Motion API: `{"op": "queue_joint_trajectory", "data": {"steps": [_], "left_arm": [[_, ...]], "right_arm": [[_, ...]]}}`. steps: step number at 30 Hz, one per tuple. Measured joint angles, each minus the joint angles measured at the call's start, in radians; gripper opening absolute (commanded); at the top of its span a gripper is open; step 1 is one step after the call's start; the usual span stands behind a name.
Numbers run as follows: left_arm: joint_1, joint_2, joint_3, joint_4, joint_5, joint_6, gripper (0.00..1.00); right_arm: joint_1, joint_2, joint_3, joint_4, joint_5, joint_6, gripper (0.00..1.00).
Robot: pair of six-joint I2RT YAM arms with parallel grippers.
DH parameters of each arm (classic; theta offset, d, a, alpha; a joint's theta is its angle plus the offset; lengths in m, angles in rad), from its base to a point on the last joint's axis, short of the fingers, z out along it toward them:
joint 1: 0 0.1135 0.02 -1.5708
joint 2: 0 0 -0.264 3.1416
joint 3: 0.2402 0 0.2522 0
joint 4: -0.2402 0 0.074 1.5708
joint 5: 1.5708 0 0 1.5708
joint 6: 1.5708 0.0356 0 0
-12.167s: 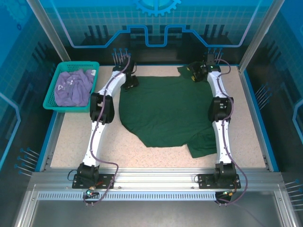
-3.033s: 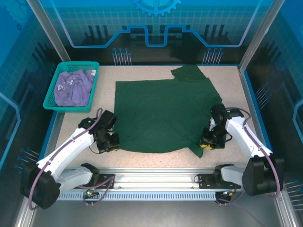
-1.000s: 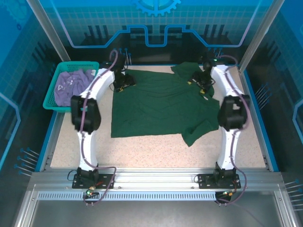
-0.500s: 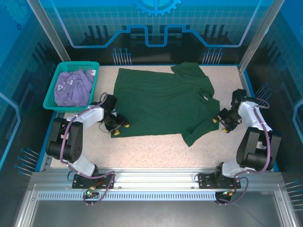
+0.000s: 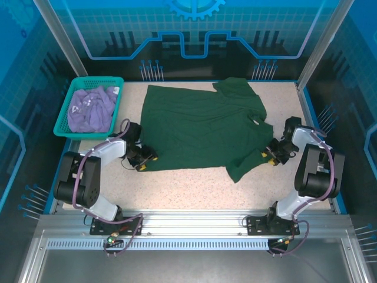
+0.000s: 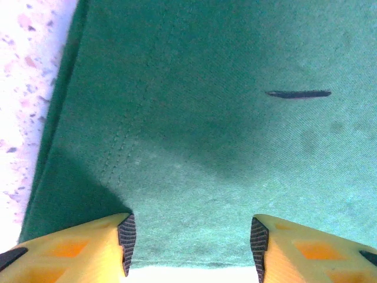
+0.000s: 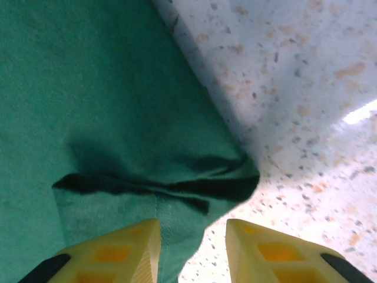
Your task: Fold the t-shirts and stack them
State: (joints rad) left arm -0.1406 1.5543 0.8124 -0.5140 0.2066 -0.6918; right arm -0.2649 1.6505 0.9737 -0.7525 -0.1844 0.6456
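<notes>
The left gripper (image 6: 191, 250) hangs low over the green shirt (image 5: 200, 130) with its jaws well apart. In the left wrist view the two yellow fingers (image 6: 82, 244) stand at either side of a broad strip of cloth, and their black pads (image 6: 126, 236) face each other across it. Nothing is pinched between them. The shirt's stitched hem runs just beside the left finger, and past it a sliver of speckled table (image 6: 26, 71) shows. From above, this gripper sits at the shirt's near left corner.

The right gripper (image 7: 193, 250) is open too, but by a narrower gap. Its yellow fingers (image 7: 118, 253) straddle the shirt's edge: cloth lies under one finger and partly in the gap, and bare table lies under the other. Just ahead of the tips the cloth is rumpled into a dark, folded crease (image 7: 147, 187) that ends in a blunt corner. Whether the fingers touch the cloth cannot be told. From above, this gripper sits at the shirt's right edge, just beside the near sleeve.

The green shirt lies spread flat across the middle of the table, one sleeve pointing to the far right and the other doubled over at the near right. The purple shirt (image 5: 91, 109) lies bunched in the basket (image 5: 63, 118) at the table's far left, well apart from both grippers.
</notes>
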Motion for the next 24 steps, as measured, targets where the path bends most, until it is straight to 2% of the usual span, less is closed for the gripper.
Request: {"op": "queue_joint_trajectory", "data": {"steps": [3,7,24], "left_arm": [[0.000,0.000,0.000,-0.003,-0.009,0.018,0.57],[0.000,0.000,0.000,-0.004,-0.019,0.036,0.58],[0.000,0.003,0.000,-0.004,-0.045,0.066,0.58]], "right_arm": [[0.000,0.031,0.000,0.017,-0.001,0.000,0.30],[0.006,0.040,0.000,0.029,-0.003,0.001,0.28],[0.023,0.028,0.000,0.026,0.015,0.012,0.00]]}}
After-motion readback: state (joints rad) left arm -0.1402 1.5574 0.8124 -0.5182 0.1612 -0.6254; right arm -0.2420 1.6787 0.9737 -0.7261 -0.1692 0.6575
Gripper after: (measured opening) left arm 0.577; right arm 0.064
